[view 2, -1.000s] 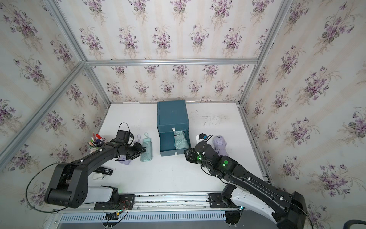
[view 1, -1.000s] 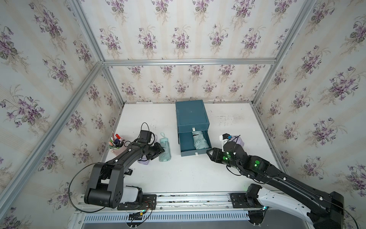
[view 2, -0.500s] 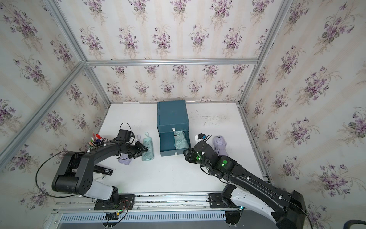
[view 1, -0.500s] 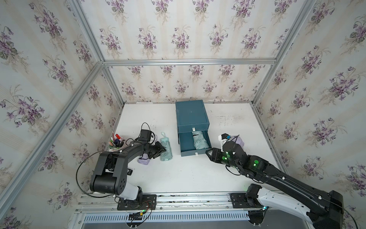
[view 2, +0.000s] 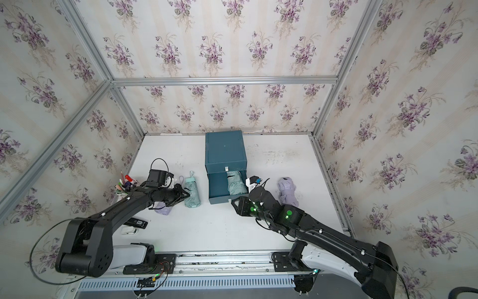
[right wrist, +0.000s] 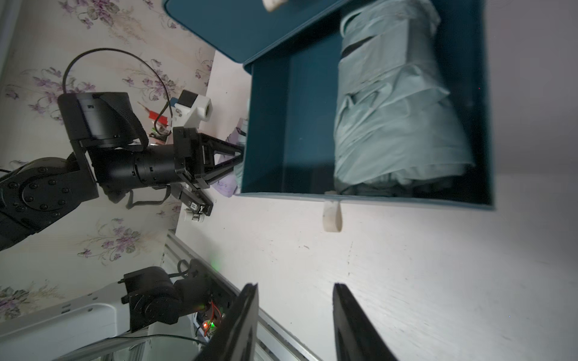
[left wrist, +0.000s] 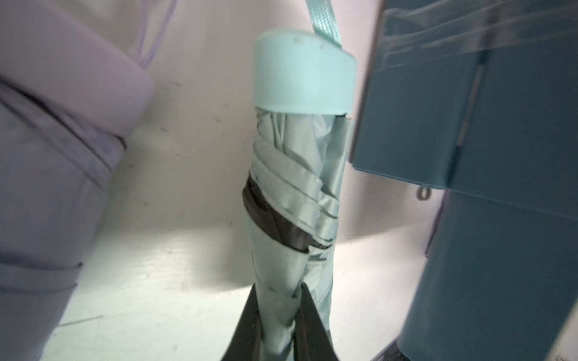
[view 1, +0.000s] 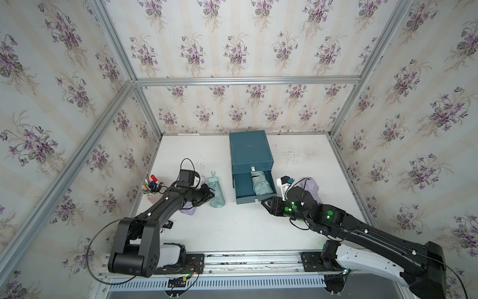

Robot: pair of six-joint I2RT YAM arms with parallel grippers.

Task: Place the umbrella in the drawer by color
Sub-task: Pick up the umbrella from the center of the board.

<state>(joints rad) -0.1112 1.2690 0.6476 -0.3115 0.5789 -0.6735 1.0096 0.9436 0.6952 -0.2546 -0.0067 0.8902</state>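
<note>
Mint umbrella (left wrist: 291, 187), left hand (left wrist: 278, 292) now clamped on it — previously apart.

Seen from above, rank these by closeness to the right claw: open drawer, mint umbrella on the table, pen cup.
1. Open drawer: its front sits directly before the right gripper.
2. Mint umbrella on the table: just left of the drawer.
3. Pen cup: far out to the left.

White table (view 1: 232, 227), drawer cabinet (view 1: 249, 150) far centre, green umbrella (view 1: 216, 191) left of it, purple umbrella (view 1: 314, 185) right, pen cup (view 1: 152, 192) far left.
</note>
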